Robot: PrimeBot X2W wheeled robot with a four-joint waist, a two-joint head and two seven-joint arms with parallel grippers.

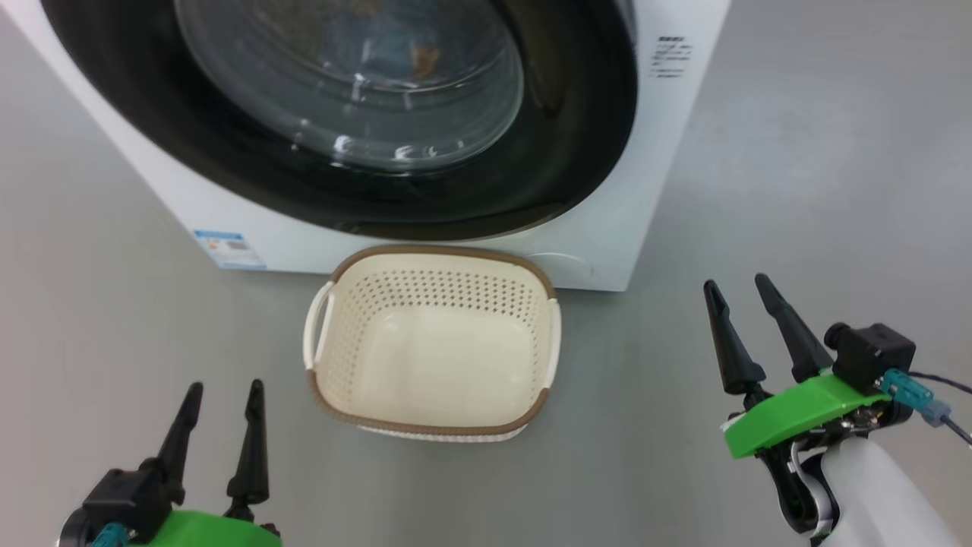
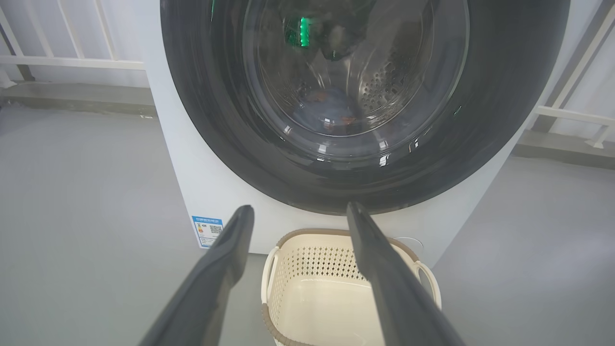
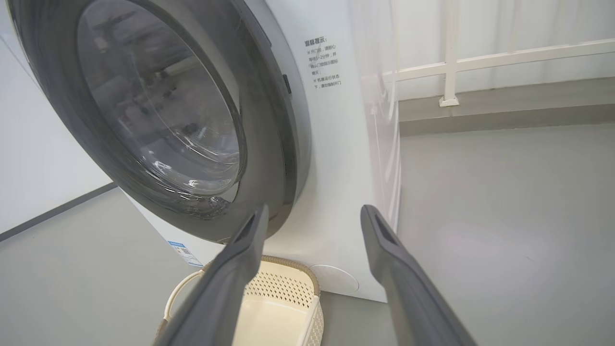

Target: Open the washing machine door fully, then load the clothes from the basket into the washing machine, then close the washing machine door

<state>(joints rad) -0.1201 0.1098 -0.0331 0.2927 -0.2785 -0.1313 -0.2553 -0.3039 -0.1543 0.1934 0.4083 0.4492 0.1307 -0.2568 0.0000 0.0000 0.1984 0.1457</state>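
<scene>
The washing machine (image 1: 607, 228) stands ahead, its black-rimmed door (image 1: 577, 137) lying flat against the front. Behind the glass, blue clothes (image 2: 326, 113) with orange print rest in the steel drum. In front of the machine the cream basket (image 1: 433, 342) sits on the floor with nothing in it. My left gripper (image 1: 224, 391) is open at the lower left, short of the basket. Well right of the basket, my right gripper (image 1: 735, 289) hangs open. Each wrist view looks between spread fingers (image 2: 226, 259) (image 3: 384, 250) at the door (image 2: 504, 120) (image 3: 269, 144) and basket (image 2: 312, 269) (image 3: 283, 298).
A blue label (image 1: 229, 249) marks the machine's lower left corner. Grey floor (image 1: 820, 190) spreads on both sides. White railings (image 3: 480, 62) and a raised ledge run behind the machine.
</scene>
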